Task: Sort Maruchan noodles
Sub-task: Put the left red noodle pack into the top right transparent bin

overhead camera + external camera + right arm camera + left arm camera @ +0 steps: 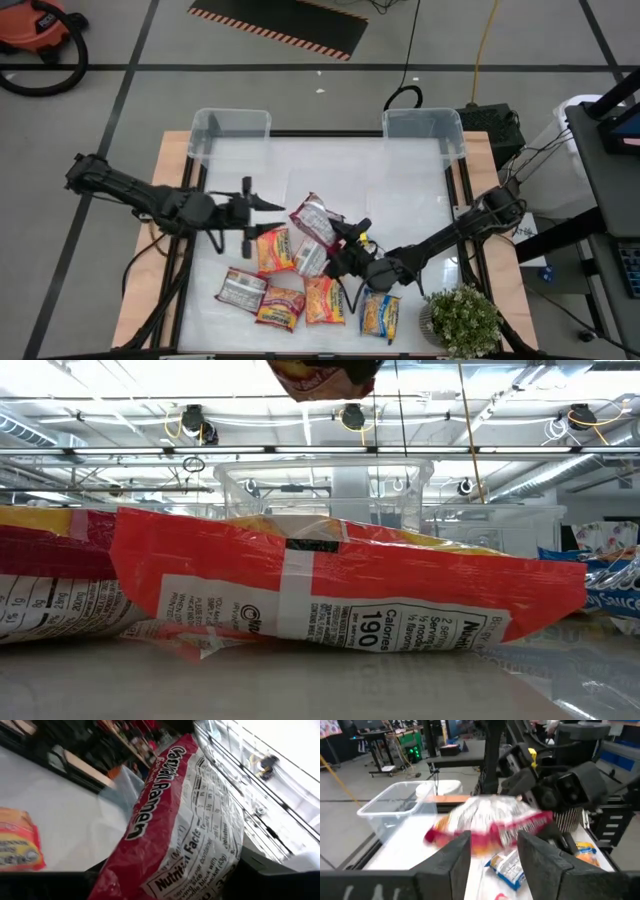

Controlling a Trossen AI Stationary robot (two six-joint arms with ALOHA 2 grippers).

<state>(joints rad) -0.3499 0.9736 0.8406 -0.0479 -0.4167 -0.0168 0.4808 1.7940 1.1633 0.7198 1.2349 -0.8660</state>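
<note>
My right gripper (pixel 345 240) is shut on a red-and-white Maruchan packet (pixel 314 224) held over the middle of the table. That packet fills the right wrist view (pixel 185 830) and peeks in at the low view's top edge (pixel 320 375). My left gripper (pixel 266 216) is open, just left of the packet and touching nothing. In the left wrist view its fingers (pixel 492 855) frame the lifted packet (pixel 490 822). Several more packets lie flat near the near edge: orange (pixel 274 250), silver (pixel 310 260), grey (pixel 240 290), red (pixel 280 306), orange (pixel 322 300), blue-yellow (pixel 380 316). My right gripper pinches the red-and-white packet between its two fingers at the packet's right-hand end (pixel 542 817), coming from the table's right. The packet is lifted clear of the table and juts out from the fingers toward the left arm.
Two clear plastic bins stand at the far edge, one on the left (pixel 232 132) and one on the right (pixel 424 130). A small potted plant (pixel 462 320) sits at the near right corner. A red packet (pixel 340 595) lies close before the low camera.
</note>
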